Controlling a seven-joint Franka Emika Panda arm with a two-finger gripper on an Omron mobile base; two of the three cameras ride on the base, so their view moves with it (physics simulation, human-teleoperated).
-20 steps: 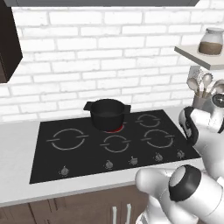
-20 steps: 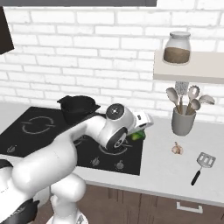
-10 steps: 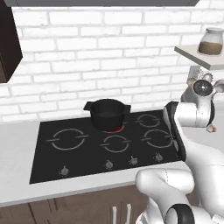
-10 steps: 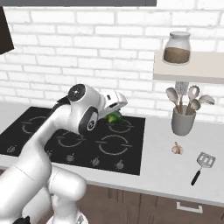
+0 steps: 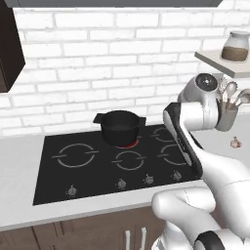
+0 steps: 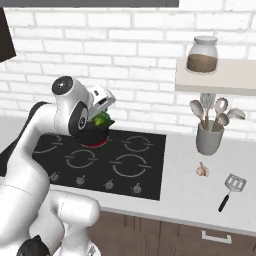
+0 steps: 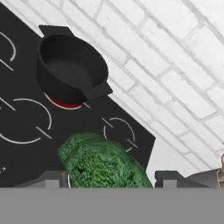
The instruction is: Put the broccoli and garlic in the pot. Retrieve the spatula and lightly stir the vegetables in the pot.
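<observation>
Swinging left from the tabletop side, the claw [image 6: 102, 116] now hangs near the black pot [image 7: 72, 70], clamped on the green broccoli [image 7: 103, 162] so it can drop it inside.

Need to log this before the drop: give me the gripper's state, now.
Gripper: shut on the broccoli, held in the air near the pot.
</observation>
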